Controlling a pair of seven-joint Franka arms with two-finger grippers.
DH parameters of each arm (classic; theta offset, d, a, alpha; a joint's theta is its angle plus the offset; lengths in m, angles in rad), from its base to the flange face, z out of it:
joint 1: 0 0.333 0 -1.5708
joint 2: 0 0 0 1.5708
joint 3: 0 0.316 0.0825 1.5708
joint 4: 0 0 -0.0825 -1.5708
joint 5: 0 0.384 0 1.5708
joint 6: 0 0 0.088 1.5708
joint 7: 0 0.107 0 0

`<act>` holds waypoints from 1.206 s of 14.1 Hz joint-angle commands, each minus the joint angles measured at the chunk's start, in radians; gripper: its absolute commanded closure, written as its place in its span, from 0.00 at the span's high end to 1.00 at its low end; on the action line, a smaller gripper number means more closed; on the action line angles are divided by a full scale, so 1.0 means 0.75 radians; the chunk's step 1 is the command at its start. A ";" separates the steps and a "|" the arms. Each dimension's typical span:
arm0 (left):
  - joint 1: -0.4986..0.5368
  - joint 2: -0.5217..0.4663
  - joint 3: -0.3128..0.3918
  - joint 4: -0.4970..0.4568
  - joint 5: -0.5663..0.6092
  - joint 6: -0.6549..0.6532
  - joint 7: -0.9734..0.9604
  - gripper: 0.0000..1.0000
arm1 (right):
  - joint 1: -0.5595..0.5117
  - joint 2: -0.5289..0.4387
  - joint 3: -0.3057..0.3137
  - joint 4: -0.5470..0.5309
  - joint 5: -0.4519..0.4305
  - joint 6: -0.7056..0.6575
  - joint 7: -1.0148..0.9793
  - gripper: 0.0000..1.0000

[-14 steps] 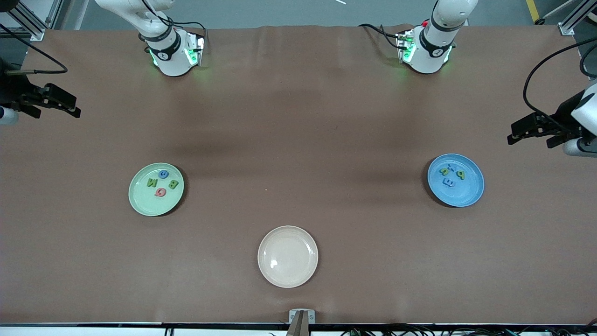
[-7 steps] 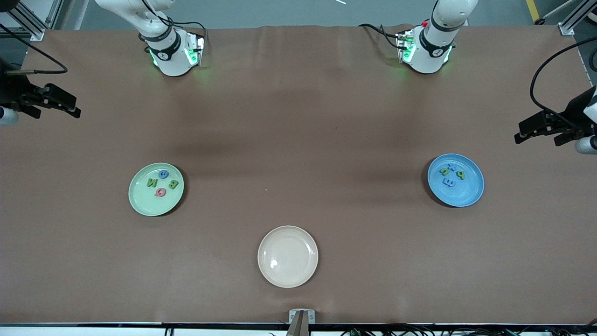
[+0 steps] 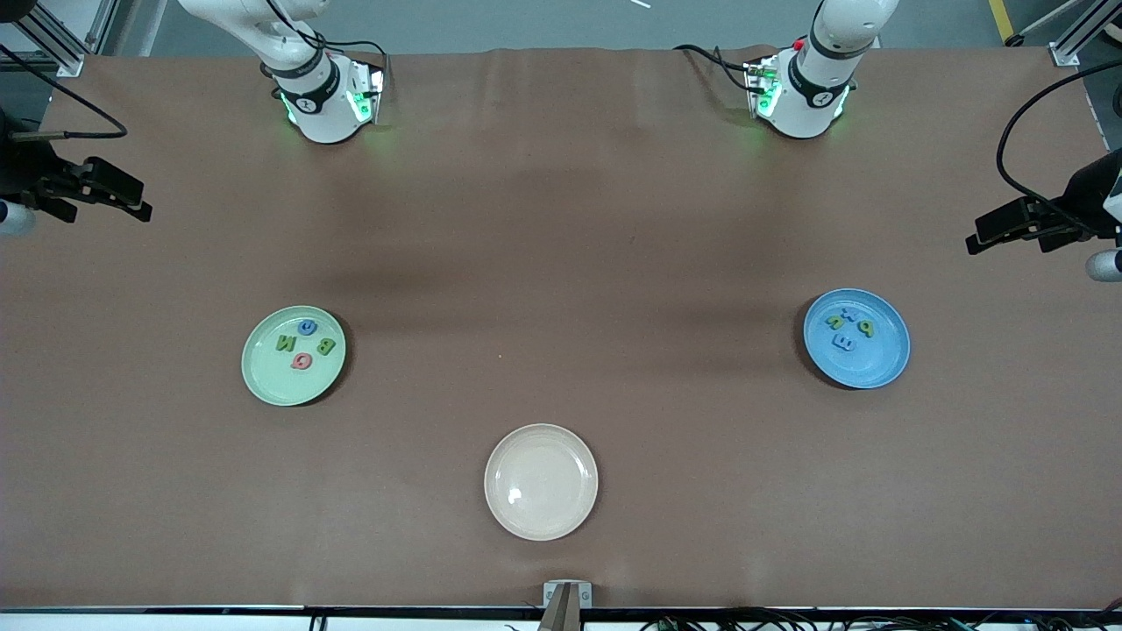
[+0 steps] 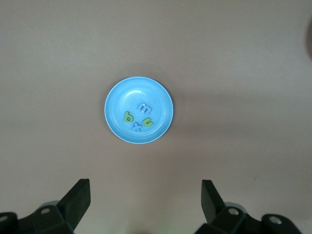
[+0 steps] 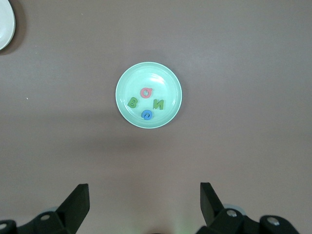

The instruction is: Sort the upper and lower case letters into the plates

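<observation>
Both jaws wide open, nothing held: left gripper (image 3: 1008,232) & right gripper (image 3: 110,194) up at table ends. 4 letters (image 3: 304,343) in mint plate (image 3: 263,377), 4 letters (image 3: 847,330) in blue plate (image 3: 877,368). Cream plate (image 3: 541,481) nearest front camera.

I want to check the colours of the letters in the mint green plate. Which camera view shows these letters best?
The right wrist view: it looks straight down on the mint green plate, so its four letters show large, two green, one red, one blue. The front view shows them smaller. The left wrist view does not show them.
</observation>
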 commanded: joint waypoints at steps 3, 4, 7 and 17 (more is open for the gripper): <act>0.004 -0.003 0.005 0.053 -0.003 -0.012 -0.018 1.00 | 0.003 -0.019 0.001 -0.016 0.005 0.006 0.012 1.00; 0.004 -0.007 0.005 0.053 0.013 -0.004 -0.018 1.00 | 0.003 -0.019 0.001 -0.016 0.007 0.006 0.012 1.00; 0.002 -0.007 -0.009 0.055 0.091 -0.004 -0.020 1.00 | 0.003 -0.019 0.001 -0.016 0.011 0.006 0.012 1.00; -0.006 0.015 0.015 0.055 0.007 -0.006 -0.018 1.00 | 0.006 -0.019 0.003 -0.012 -0.005 0.010 0.000 1.00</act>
